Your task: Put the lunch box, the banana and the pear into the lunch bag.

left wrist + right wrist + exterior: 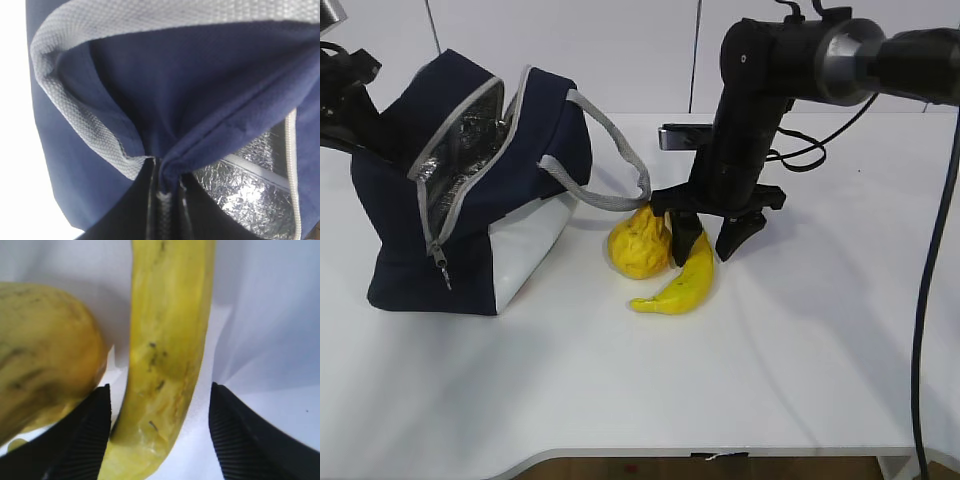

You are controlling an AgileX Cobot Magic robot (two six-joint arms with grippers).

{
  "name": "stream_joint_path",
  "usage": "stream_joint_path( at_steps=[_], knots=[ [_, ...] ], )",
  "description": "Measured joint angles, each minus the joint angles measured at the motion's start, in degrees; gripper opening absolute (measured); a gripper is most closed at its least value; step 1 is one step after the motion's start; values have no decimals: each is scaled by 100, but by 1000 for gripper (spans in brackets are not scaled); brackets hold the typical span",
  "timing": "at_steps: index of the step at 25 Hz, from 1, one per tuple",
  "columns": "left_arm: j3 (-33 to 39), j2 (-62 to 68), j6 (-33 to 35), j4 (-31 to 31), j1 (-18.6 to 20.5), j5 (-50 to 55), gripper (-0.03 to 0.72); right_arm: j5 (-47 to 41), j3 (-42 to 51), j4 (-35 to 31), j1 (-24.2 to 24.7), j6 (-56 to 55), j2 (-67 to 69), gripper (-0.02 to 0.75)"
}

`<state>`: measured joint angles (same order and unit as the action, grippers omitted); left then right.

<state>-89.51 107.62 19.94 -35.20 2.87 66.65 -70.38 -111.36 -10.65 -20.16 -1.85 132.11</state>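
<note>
Right tool (708, 242) stands spread over the banana (678, 283) in the exterior view, one finger down between the banana's upper end and the pear (639, 243), the other clear on the far side. Both fruits lie on the white tabletop (740, 380), the pear just beside the banana's upper end. The lunch bag (470, 190) sits at the left, leaning, its zipper open and silver lining exposed; a grey handle (610, 150) droops toward the pear. The left arm is only partly seen at the upper left; its tool reaches in front of the bag's left part. A plain white wall backs the tabletop.

Left wrist view: close on the lunch bag (200, 90), navy fabric bunched into a fold at the bottom centre, where the left tool (162, 200) is pressed together on it. Grey webbing (85, 125) loops at the left; silver lining (250, 195) shows at the lower right.

Right wrist view: the banana (170, 340) runs lengthwise between the two ribbed fingers (85, 435) of the right tool (160, 430), which stands spread, with a gap on the right side. The pear (45, 355) fills the left, close to the left finger; contact cannot be told.
</note>
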Motion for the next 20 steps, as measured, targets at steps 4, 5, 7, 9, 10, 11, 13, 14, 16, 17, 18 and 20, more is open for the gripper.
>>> stream_joint_path(
  at_steps=[4, 5, 7, 9, 10, 11, 13, 14, 16, 17, 18, 20],
  knots=[
    [0, 0, 0, 4, 0, -44, 18, 10, 0, 0, 0, -48, 57, 489],
    [0, 0, 0, 4, 0, -60, 18, 22, 0, 0, 0, -48, 96, 489],
    [0, 0, 0, 4, 0, -69, 18, 33, 0, 0, 0, -48, 162, 484],
    [0, 0, 0, 4, 0, -69, 18, 34, 0, 0, 0, -52, 174, 461],
    [0, 0, 0, 4, 0, -69, 18, 34, 0, 0, 0, -52, 174, 446],
    [0, 0, 0, 4, 0, -69, 18, 34, 0, 0, 0, -52, 174, 426],
    [0, 0, 0, 4, 0, -69, 18, 34, 0, 0, 0, -61, 174, 382],
    [0, 0, 0, 4, 0, -57, 18, 34, 0, 11, 0, -65, 178, 364],
    [0, 0, 0, 4, 0, -48, 18, 34, 0, 24, 0, -76, 187, 334],
    [0, 0, 0, 4, 0, -50, 18, 41, 0, 24, 0, -76, 187, 327],
    [0, 0, 0, 4, 0, -50, 18, 41, 0, 24, 0, -76, 187, 321],
    [0, 0, 0, 4, 0, -50, 18, 41, 0, 24, 0, -76, 187, 314]
  ],
)
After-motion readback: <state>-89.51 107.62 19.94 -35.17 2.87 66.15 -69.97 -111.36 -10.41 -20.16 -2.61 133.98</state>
